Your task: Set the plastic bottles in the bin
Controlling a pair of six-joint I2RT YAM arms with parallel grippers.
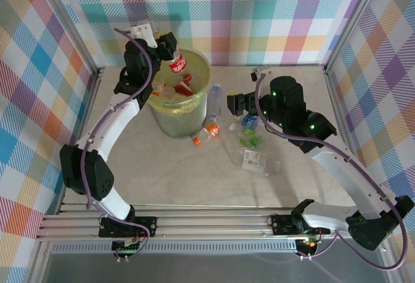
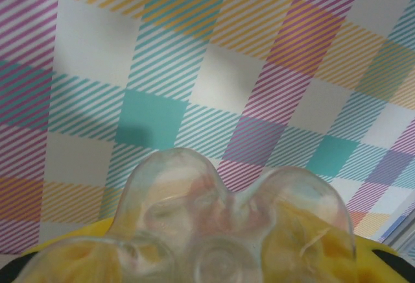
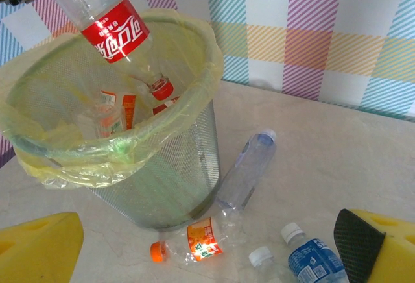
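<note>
Plastic bottles are in three places: several lie inside the bin, several lie loose on the table to its right, and one red-labelled bottle hangs cap-down over the bin's opening. The left gripper is clamped on that bottle's base. The bottle is tilted, and its cap end dips below the rim on the far-left side. The right gripper stands wide open and empty over the loose bottles, close beside the bin.

Probable hazards from this position:

- Off-centre release: the tilted bottle may strike the rim or the slack yellow bag and tumble outside.
- Right gripper descent: its fingers may nudge the clear bottle just beside the bin wall, or the orange-labelled bottle, and roll either out of reach.
- Crushed, thin walls may slip out from between the pads.
- Arm contact with the bin, which looks light, could shift or tip it.
</note>
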